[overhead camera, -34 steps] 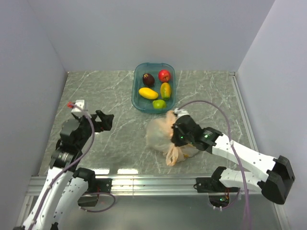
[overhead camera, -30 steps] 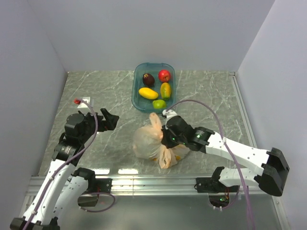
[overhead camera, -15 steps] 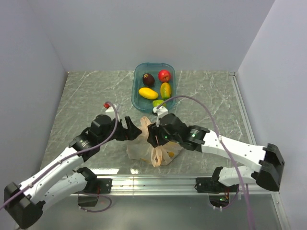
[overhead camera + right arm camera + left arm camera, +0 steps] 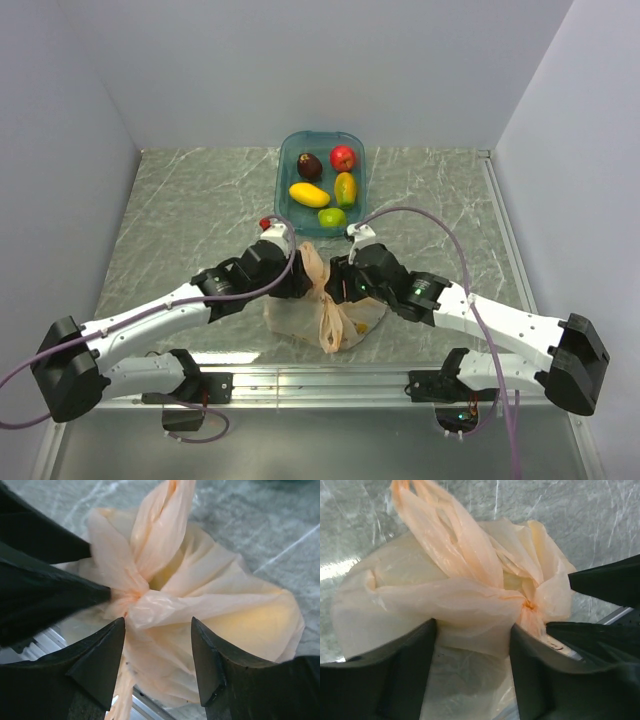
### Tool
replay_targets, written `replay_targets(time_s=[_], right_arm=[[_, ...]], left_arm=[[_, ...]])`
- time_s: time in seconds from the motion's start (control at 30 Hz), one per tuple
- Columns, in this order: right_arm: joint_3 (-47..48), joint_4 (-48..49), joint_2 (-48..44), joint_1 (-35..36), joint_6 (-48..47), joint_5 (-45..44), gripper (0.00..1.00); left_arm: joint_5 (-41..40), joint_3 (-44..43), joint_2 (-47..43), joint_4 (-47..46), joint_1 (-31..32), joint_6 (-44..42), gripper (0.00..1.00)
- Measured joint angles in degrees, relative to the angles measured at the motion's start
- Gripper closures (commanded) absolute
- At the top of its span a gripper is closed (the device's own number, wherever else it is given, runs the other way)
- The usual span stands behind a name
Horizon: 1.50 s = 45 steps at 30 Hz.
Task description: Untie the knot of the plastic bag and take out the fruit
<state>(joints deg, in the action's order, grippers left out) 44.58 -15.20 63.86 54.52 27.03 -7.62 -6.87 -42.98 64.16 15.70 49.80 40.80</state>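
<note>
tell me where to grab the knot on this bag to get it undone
Probably not the tight centre of the knot but the flat handle lobe leaving it, gripped close to the twist, coming down from above with the jaws across it. The centre is a small pinched bunch, while two lobes fan to opposite sides over the plastic bag, giving something to pull apart.

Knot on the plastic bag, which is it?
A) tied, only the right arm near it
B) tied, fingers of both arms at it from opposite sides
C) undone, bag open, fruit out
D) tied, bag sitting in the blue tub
B: the knot is a tight twist on the plastic bag. The left arm's fingers and the right arm's fingers straddle its plastic from opposite sides, on the table short of the blue tub.
</note>
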Motion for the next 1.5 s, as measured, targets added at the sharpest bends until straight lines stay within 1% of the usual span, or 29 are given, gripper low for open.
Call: replay_targets(time_s=[0.03,0.1,0.13,0.2,0.23,0.3,0.33,0.47,0.57,0.63,0.77,0.83,0.9,0.93,1.0,1.03,1.07,1.13,1.2,1.23,1.37,1.47,1.5], right_arm=[[-0.55,0.24,0.28,-0.04,0.26,0.13,0.39],[-1.92,1.79,0.74,-0.17,1.11,0.33,0.44],[-2.58,2.69,0.87,-0.26,1.64,0.57,0.54],[-4.07,4.72,0.87,-0.46,2.47,1.05,0.67],[-4.68,5.51,0.87,-0.52,2.91,1.16,0.81],[-5.68,6.8,0.85,-0.57,3.67,1.22,0.95],[-6.08,7.41,0.76,-0.57,4.11,1.11,1.0],[-8.33,8.55,-1.9,-0.83,5.62,-0.96,1.0],[-10.25,7.19,-6.36,-3.15,7.98,-4.17,1.0],[-11.63,5.14,-9.66,-6.64,10.05,-5.81,1.0],[-17.11,-0.15,-17.75,-18.86,14.14,-7.63,1.0],[-19.41,-2.97,-21.38,-21.11,14.38,-7.43,1.0],[-20.2,-4.48,-23.91,-21.42,13.46,-5.11,0.91],[-20.09,-4.61,-24.52,-21.4,12.44,-3.65,0.77],[-18.84,-5.7,-25.14,-20.7,10.36,-1.77,0.61],[-17.64,-6.49,-25.38,-19.82,8.79,-1.4,0.45],[-16.02,-7.56,-25.46,-18.67,7.26,-1.07,0.4],[-11.5,-9.27,-25.4,-16.02,3.41,-0.61,0.36],[-5.77,-10.23,-24.2,-13.7,0.13,0.26,0.34],[-3.52,-10.21,-23.02,-12.9,-0.87,0.61,0.29],[6.56,-9.73,-15.23,-8.07,-4.55,0.72,0.27],[9.51,-8.81,-7.13,-6.05,-5.46,-1.73,0.27],[9.55,-8.63,-4.31,-5.97,-5.44,-2.73,0.29]], left_arm=[[-0.48,0.0,0.28,0.02,0.39,0.24,0.64],[-1.16,0.0,0.5,-0.04,1.29,1.03,0.85],[-1.38,0.04,0.48,-0.17,1.66,1.18,0.99],[-1.64,0.81,0.31,-1.31,2.27,1.49,1.0],[-1.75,1.31,0.13,-1.77,2.47,1.6,1.0],[-2.21,2.64,-0.7,-2.67,2.71,2.05,0.99],[-2.51,3.15,-1.25,-2.86,2.75,2.21,0.99],[-5.11,5.11,-4.59,-2.89,2.91,3.8,0.99],[-8.98,6.88,-8.41,-1.18,3.02,6.51,0.99],[-12.7,8.44,-11.82,0.7,3.08,9.16,0.99],[-19.52,11.82,-19.37,6.69,2.86,15.17,0.99],[-21.9,12.9,-21.59,9.92,2.19,17.38,1.0],[-23.08,13.27,-22.12,11.69,1.68,17.94,1.0],[-23.26,13.33,-22.01,11.96,1.57,17.73,0.99],[-22.86,13.51,-21.62,11.58,1.49,16.35,0.99],[-22.6,13.51,-21.38,11.23,1.49,15.54,0.99],[-22.23,13.51,-21.14,10.82,1.49,14.91,1.0],[-21.27,13.51,-20.68,9.97,1.42,13.64,1.0],[-20.52,13.51,-20.46,9.22,1.42,12.52,0.99],[-20.15,13.51,-20.52,8.85,1.42,12.13,0.99],[-19.71,13.94,-22.36,8.31,1.42,11.37,1.0],[-19.76,14.84,-24.72,8.46,1.42,11.63,0.99],[-19.76,15.06,-25.2,8.63,1.42,11.93,1.0]])
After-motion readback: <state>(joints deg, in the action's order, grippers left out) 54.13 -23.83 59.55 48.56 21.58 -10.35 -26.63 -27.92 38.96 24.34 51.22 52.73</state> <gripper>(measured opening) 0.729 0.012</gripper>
